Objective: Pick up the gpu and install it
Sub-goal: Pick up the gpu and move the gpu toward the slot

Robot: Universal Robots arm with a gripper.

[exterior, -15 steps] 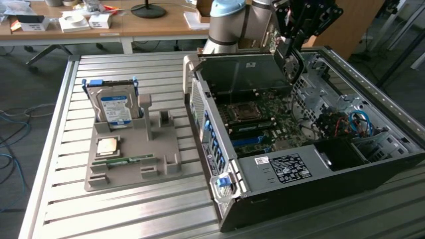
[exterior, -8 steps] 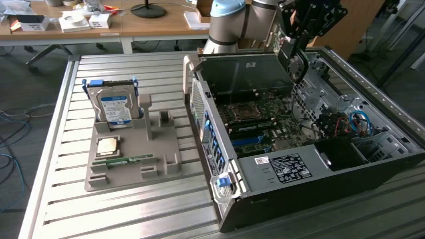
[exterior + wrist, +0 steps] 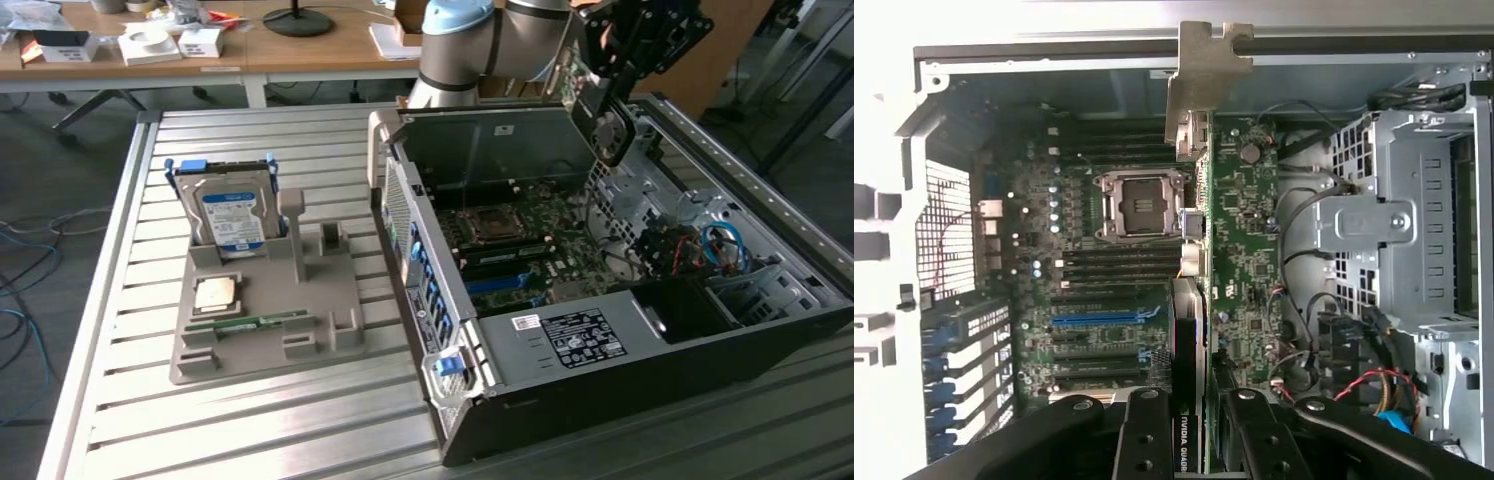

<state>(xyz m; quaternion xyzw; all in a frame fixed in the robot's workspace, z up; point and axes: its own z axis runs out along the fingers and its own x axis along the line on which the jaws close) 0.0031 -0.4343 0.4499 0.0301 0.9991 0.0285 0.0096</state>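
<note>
above the open computer case (image 3: 561,350), my claw (image 3: 1199,425) is pinching the gpu (image 3: 1189,335): one black finger (image 3: 1144,435) presses on each flat side of the card, with the card's edge running between them. in the exterior view the claw (image 3: 617,75) hangs over the far end of the case, towards the exterior view's right, and the gpu (image 3: 603,108) hangs down from it, clear of the slots. its lower end is near the case's far rim; i cannot tell whether it touches.

seen from my wrist, the card is edge-on and thin. a blackish cooler covers one face and carries white nvidia quadro lettering near my fingers. a silvery metal bracket (image 3: 1204,80) with a bent tab closes off the end farthest from my claw. in the exterior view a round fan shows on the dark face.

beneath the card lies the green motherboard (image 3: 1104,270) with its bare cpu socket (image 3: 1139,205), rows of dark slots and one blue slot (image 3: 1109,318). a grey metal drive cage (image 3: 1394,220) sits beside loose black, red and blue cables.

on the slatted metal bench (image 3: 200,430), close beside the case, a grey holder (image 3: 274,300) carries an upright hard drive (image 3: 234,215), a cpu (image 3: 216,295) and a narrow green memory stick (image 3: 247,323).
</note>
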